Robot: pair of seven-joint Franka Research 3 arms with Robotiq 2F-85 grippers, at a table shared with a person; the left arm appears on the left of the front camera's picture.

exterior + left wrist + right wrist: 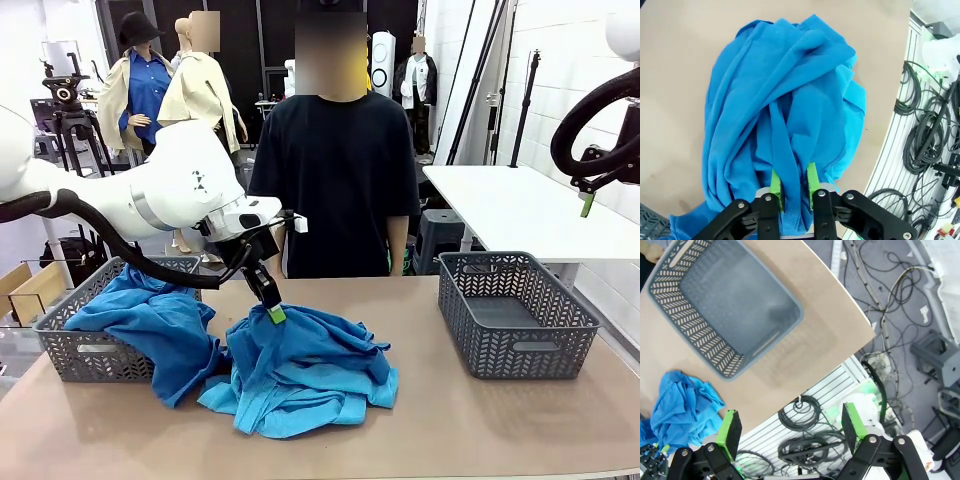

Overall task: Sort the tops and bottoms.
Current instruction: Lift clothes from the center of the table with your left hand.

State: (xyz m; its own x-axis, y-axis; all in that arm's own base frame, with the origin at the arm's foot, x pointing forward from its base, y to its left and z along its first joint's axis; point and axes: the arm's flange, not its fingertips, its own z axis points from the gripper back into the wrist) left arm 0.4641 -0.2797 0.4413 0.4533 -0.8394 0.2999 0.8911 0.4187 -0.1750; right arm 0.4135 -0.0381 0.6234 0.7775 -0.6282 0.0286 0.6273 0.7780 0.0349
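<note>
No word, brand or number is legible here. A few small dark marks (pixel 198 181) stand on the white robot arm's rounded plastic casing (pixel 170 200), above the heap of soft blue shirts (pixel 300 375), too small to read.

Front view: a fixed camera looks across the table (pixel 470 420) at a standing person (pixel 335 170). Left wrist view: very near, looking down on the blue shirts (pixel 785 110) between and beyond its jaws. Right wrist view: high, looking down, with the same shirts and table far beyond its jaws.
</note>
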